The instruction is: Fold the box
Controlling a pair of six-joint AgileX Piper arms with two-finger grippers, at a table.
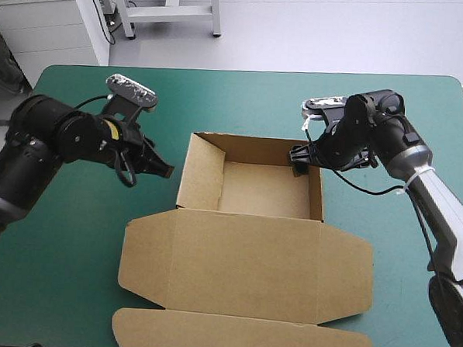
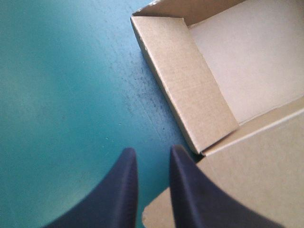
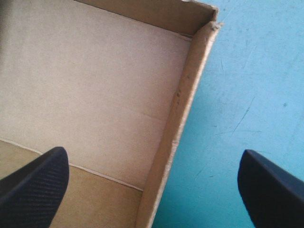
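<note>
Looking at the brown box [image 1: 247, 244], an open tray mid-table, we think it is light, stiff board, so pinch a thin wall. Our right gripper [image 1: 298, 163] gapes wide astride the right wall [image 3: 183, 109], empty. Our left gripper [image 2: 149, 153] moves beside the box, fingers barely apart, empty.

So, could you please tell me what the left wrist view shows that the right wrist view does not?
Only the left wrist view: the left wall of the box, a corner of the flat lid, and the left gripper, fingers narrowly apart over the teal-green cover, holding nothing. Only the right wrist view: the right wall, with the right gripper wide open, one finger over the tray floor, one over the cover. Both: the tray floor, the far wall and bare cover.
</note>
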